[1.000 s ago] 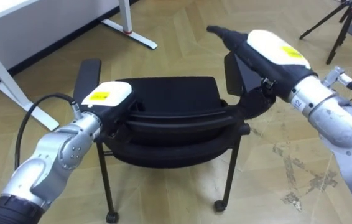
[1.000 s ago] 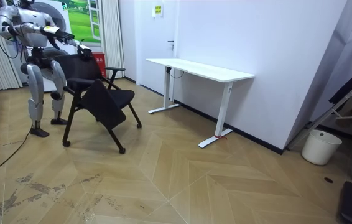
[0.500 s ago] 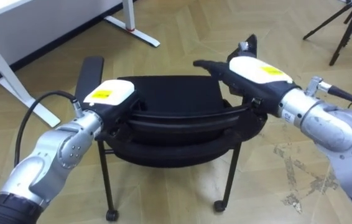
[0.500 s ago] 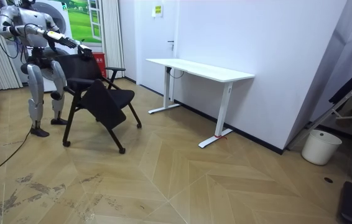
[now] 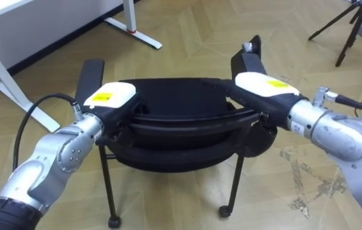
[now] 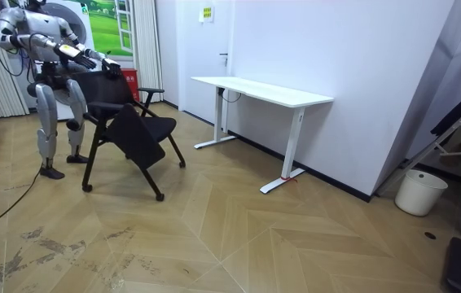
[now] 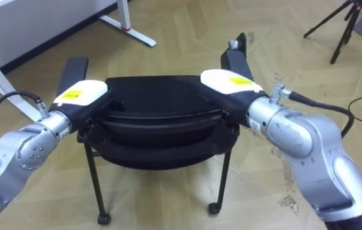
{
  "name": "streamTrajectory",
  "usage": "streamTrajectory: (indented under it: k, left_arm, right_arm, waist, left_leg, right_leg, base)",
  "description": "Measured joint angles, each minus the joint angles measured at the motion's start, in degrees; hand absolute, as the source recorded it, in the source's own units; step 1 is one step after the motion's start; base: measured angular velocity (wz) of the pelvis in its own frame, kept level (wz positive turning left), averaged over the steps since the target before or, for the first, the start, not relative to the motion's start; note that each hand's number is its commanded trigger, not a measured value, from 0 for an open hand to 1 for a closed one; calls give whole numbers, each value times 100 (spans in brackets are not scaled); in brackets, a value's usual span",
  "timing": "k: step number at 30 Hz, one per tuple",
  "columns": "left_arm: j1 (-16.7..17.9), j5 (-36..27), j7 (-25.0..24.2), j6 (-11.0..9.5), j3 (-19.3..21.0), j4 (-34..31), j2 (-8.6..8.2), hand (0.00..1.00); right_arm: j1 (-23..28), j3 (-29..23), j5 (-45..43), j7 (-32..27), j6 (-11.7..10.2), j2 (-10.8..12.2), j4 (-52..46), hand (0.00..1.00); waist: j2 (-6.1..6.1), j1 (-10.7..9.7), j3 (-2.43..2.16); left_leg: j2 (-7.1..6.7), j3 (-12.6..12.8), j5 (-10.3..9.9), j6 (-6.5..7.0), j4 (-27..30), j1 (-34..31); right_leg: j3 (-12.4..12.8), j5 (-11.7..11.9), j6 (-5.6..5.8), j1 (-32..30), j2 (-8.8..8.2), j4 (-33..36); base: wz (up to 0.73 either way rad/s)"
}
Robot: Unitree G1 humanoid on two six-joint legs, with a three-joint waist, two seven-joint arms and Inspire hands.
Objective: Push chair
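Chair [image 5: 174, 137] on the floor [image 5: 187, 38] directly before the robot, backrest toward it, with the white worktop [image 6: 263, 91] well apart. The left hand [image 5: 112, 97] lies on the backrest's top rail near one end; the right hand is still moving toward the other. The left clasps it; the right is open. The push should be level and equal on both sides, lest the chair swivel or tip.

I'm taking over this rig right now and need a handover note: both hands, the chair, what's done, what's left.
Left hand: on the left end of the chair back's top edge; gripping it.
Right hand: moving toward the right end, still open.
Chair: upright on the floor, the robot behind it, apart from the white desk.
Done: only the left hand placed.
Left: placing and closing the right hand, then the push itself, probably toward the desk.
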Motion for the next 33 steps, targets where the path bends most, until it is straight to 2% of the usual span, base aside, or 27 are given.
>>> streamTrajectory:
  k: [5,8,11,15,20,23,27,33]
  left_arm:
    - [3,-85,8,41,-52,40,-24,100]
    - [3,-143,5,107,-61,51,-41,100]
    - [4,-141,-12,132,-60,52,-77,100]
    - [32,-139,5,171,-86,86,-152,100]
    - [31,-127,128,179,-137,224,-240,100]
    - [31,-126,104,241,-137,228,-296,100]
    - [41,-86,67,248,-137,213,-417,100]
    - [31,-54,96,232,-162,171,-475,100]
  right_arm:
    - [262,1,-67,-74,-32,0,253,0]
    - [262,0,-58,-156,-74,12,309,0]
    - [261,-49,-61,-303,-226,63,499,0]
    - [220,-50,-24,-980,-490,239,1128,0]
    - [160,-24,-103,-1693,-660,544,1701,0]
    - [1,-24,-131,-2050,-664,765,2057,0]
    - [-81,-24,-331,-2364,-642,906,2332,0]
    - [-206,141,-805,-2740,-600,942,2595,0]
  waist:
    - [109,25,-43]
    - [166,14,-36]
    - [217,-6,-28]
    - [270,-3,-18]
    - [324,-22,-11]
    - [352,-16,-13]
    - [398,48,-28]
    - [410,58,-30]
  left_leg:
    - [-5,-24,0,0,8,-20]
    - [-12,-35,0,0,14,-22]
    - [-9,-54,0,-1,23,-21]
    - [-9,-74,-3,-5,8,58]
    - [-8,-152,-6,-10,12,95]
    - [-10,-176,-6,-10,20,91]
    - [-55,-215,-6,-10,26,86]
    - [-75,-355,-6,-10,82,-1]
  right_leg:
    - [-3,13,-17,19,1,-67]
    - [-5,12,-17,27,8,-67]
    - [-40,16,-23,47,9,-77]
    - [-63,28,-24,180,7,-184]
    - [-130,28,-24,253,9,-182]
    - [-136,28,-25,255,11,-172]
    - [-142,28,-24,264,10,-172]
    - [-150,28,-24,264,10,-174]
  base:
    - [1]
    - [0]
    - [2]
    - [4]
    - [6]
    - [1]
    - [3]
    - [10]
